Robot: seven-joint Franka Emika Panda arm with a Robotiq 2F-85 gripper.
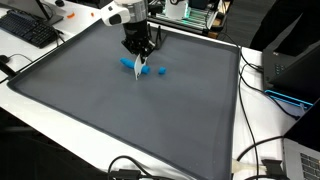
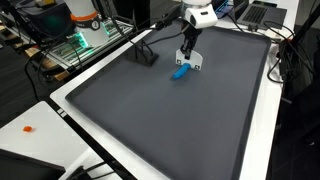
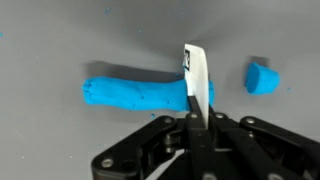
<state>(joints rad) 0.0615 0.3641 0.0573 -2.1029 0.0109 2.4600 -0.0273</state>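
Gripper (image 3: 192,122) jaws clamped tight on white blade (image 3: 196,68) | blade standing across right end of blue dough roll (image 3: 135,92), touching | roll long axis sideways, square to blade | small blue chunk (image 3: 262,78) apart, further right | grey mat (image 3: 50,40) beneath

The arm (image 1: 122,12) is seen coming in from the top edge in both exterior views. Only its white end part is shown. The wrist (image 2: 198,13) is pointed straight down, and the black claw (image 1: 139,56) is hung right under it and held low. In the wrist view the claw is seen coming up from the bottom edge. Its two fingers (image 3: 230,130) are squeezed tight together, and a thin white blade (image 3: 196,70) is pinched between them.
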